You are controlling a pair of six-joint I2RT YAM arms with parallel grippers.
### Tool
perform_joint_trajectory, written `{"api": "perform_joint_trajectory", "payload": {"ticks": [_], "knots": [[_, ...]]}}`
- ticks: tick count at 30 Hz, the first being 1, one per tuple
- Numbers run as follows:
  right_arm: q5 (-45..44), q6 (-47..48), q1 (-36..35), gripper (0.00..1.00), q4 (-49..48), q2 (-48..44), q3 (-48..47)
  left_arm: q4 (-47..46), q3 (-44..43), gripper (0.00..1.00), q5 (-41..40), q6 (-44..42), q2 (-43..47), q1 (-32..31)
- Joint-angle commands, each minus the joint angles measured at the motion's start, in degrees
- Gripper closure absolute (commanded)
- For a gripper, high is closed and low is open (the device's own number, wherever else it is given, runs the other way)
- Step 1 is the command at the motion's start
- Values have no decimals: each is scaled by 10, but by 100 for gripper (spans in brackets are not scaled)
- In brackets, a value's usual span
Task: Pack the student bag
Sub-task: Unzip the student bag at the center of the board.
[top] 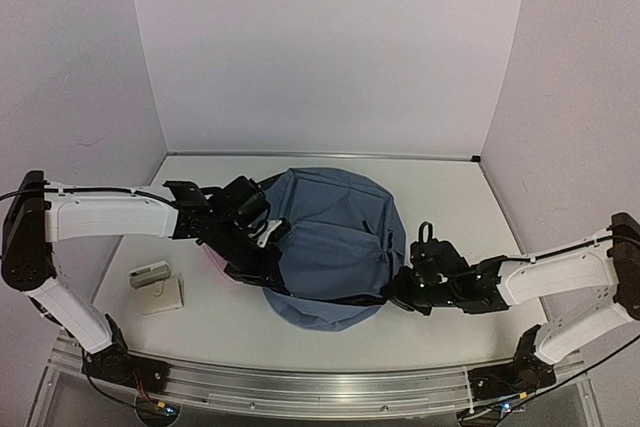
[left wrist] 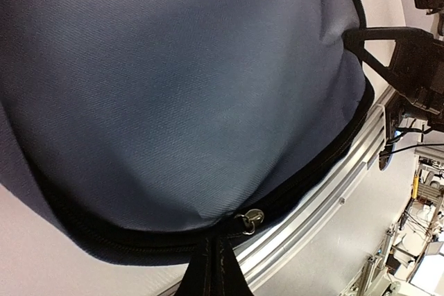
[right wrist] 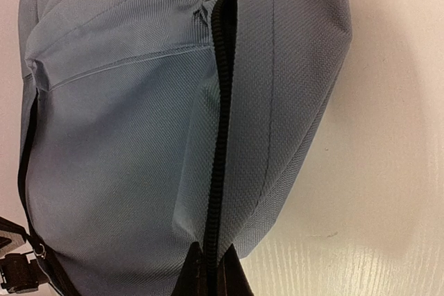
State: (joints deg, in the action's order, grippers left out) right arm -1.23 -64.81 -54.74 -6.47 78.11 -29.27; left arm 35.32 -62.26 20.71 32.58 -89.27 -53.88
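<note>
The slate-blue student bag (top: 330, 237) lies flat mid-table with its black zipper partly open along the near edge. My left gripper (top: 262, 247) is at the bag's left edge. In the left wrist view the bag (left wrist: 180, 88) fills the frame, and a black fabric pull strap (left wrist: 211, 268) beside the metal zipper slider (left wrist: 252, 220) runs down into my jaws, which are shut on it. My right gripper (top: 400, 292) is at the bag's right edge. In the right wrist view its dark fingertips (right wrist: 191, 272) pinch the bag (right wrist: 125, 136) at the black zipper line (right wrist: 220, 136).
A pink item (top: 213, 262) peeks out under the bag's left side. A small grey-white object (top: 150, 274) and a beige flat piece (top: 162, 297) lie on the table at the near left. The aluminium rail (top: 320, 387) runs along the near edge. White walls enclose three sides.
</note>
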Motion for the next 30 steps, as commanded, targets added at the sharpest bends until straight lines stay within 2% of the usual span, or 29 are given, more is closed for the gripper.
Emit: {"api": "perform_joint_trajectory", "payload": {"ticks": [1,8,17,18,19,20,21,22,25,30], "knots": [[-37,2,14,100,-1,-21,9,36,0,100,-38,-32,33,29],[-43,1,18,100,4,-48,20,65,5,100,-65,-56,59,84],[-51,49,18,98,23,-86,9,49,-30,100,-10,-132,53,108],[-50,62,18,92,29,-93,5,47,-34,100,4,-145,51,109],[-49,76,18,65,38,-100,-1,41,-40,100,18,-158,50,109],[-48,89,18,44,47,-109,-8,37,-44,100,36,-178,49,109],[-48,105,18,33,57,-117,-18,34,-48,100,58,-192,48,110],[-43,124,18,27,70,-124,-30,31,-53,100,74,-207,46,110],[-23,178,12,25,100,-151,-63,32,-67,100,104,-238,40,111],[7,264,-20,31,110,-161,-132,3,-61,100,147,-265,36,126]]}}
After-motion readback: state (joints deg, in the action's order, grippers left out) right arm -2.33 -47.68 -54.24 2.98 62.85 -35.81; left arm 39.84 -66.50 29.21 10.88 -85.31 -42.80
